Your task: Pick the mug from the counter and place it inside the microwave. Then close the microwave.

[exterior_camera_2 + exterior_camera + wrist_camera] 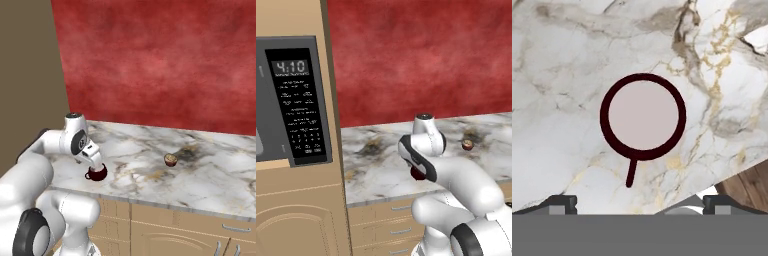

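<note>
One mug (pixel 643 116) stands on the counter (pixel 557 100), at frame centre, directly below the one gripper (pixel 639 205) (fingers spread wide, holding nothing). One microwave (pixel 291 100) sits upper left; one small round thing (pixel 171 160) lies mid-right.

The microwave (pixel 293 100) shows "4:10" in pale digits on the clock at the top of its black keypad panel (pixel 300 105), while the small white key labels below are too blurred to read.
</note>
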